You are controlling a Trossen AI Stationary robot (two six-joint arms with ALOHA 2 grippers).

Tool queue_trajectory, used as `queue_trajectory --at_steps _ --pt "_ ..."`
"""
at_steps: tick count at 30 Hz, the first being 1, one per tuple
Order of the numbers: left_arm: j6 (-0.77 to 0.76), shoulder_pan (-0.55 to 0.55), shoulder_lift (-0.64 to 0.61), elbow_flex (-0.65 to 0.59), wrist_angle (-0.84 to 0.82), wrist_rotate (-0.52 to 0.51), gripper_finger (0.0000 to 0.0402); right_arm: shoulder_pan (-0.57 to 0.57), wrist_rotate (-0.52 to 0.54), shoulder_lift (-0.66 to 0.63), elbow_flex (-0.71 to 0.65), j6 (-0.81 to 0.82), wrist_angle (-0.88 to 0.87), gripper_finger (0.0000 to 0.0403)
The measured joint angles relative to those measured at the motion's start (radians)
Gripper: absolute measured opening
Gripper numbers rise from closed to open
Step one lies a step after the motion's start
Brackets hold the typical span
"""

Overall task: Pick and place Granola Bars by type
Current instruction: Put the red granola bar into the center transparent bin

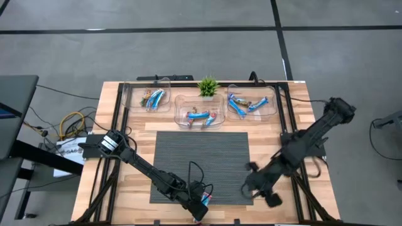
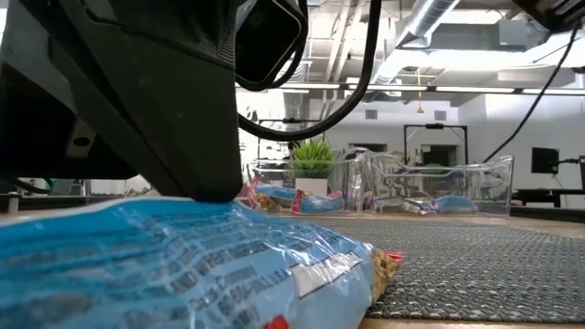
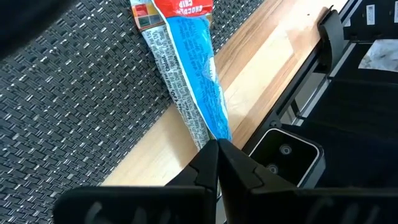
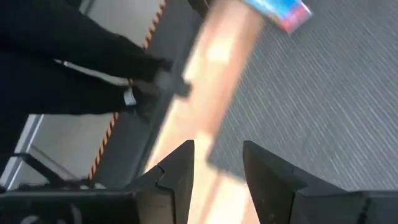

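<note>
A bright blue granola bar (image 3: 196, 81) with a red printed end lies slantwise over the near edge of the grey woven mat (image 1: 201, 160) and the wood beside it. It fills the foreground of the low view (image 2: 183, 265). My left gripper (image 3: 217, 146) is at the table's near edge (image 1: 202, 206), shut on this bar. My right gripper (image 4: 217, 158) is open and hovers over the mat's near right corner (image 1: 251, 187), touching nothing. More bars lie in three clear bins along the far edge. My left gripper pinches the blue bar by its plain end (image 3: 214, 127), the one away from the red print, between its two shut fingers. The fingers come slanting down from above, roughly in line with the bar's length. The red end (image 3: 180, 7) lies on the mat.
Three clear bins stand at the far edge: left (image 1: 147, 99), middle (image 1: 200, 114) and right (image 1: 251, 103), each with several bars. A small green plant (image 1: 208, 86) stands behind the middle bin. Dark frame rails run along the table's left and right sides.
</note>
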Motion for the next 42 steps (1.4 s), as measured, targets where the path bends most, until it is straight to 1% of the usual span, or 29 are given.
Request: queue_trajectory --at_steps 3,6,13,15,18,22,24,27,30,33,35,37,42 --pt "0.0 0.0 0.0 0.0 -0.001 -0.007 0.0 0.0 -0.008 0.105 -0.004 -0.031 0.167 0.0129" --pt "0.0 0.0 0.0 0.0 -0.001 -0.007 0.0 -0.019 -0.041 0.212 -0.005 -0.056 0.307 0.0129" --pt "-0.004 0.0 0.0 0.0 0.0 0.0 0.0 -0.064 -0.091 0.408 0.001 -0.041 0.537 0.0129" --pt "-0.004 0.0 0.0 0.0 -0.001 0.001 0.0 -0.067 -0.108 0.455 0.016 -0.026 0.574 0.0129" --pt "-0.004 0.0 0.0 0.0 -0.009 0.0 0.0 -0.064 -0.124 0.523 0.055 -0.006 0.576 0.0129" --pt "0.0 0.0 0.0 0.0 -0.024 -0.011 0.0 -0.054 -0.118 0.605 0.122 0.007 0.585 0.0129" --pt "0.001 0.0 0.0 0.0 -0.026 -0.013 0.0 -0.051 -0.08 0.635 0.154 0.018 0.584 0.0128" --pt "0.019 0.0 0.0 0.0 -0.031 -0.015 0.0 -0.051 0.02 0.667 0.19 0.049 0.585 0.0118" --pt "0.03 0.0 0.0 0.0 -0.035 -0.017 0.0 -0.052 0.111 0.678 0.208 0.086 0.586 0.009" --pt "0.06 0.0 0.0 0.0 -0.035 -0.025 0.0 -0.051 0.198 0.678 0.209 0.119 0.582 0.005" --pt "0.065 0.0 0.0 0.0 -0.036 -0.026 0.0 -0.051 0.228 0.678 0.208 0.128 0.58 0.0021" --pt "0.065 0.0 0.0 0.0 -0.036 -0.033 0.0 -0.046 0.233 0.678 0.208 0.137 0.576 0.0006" --pt "0.064 0.0 0.0 0.0 -0.036 -0.047 0.0 -0.013 0.258 0.678 0.208 0.191 0.531 0.0016"
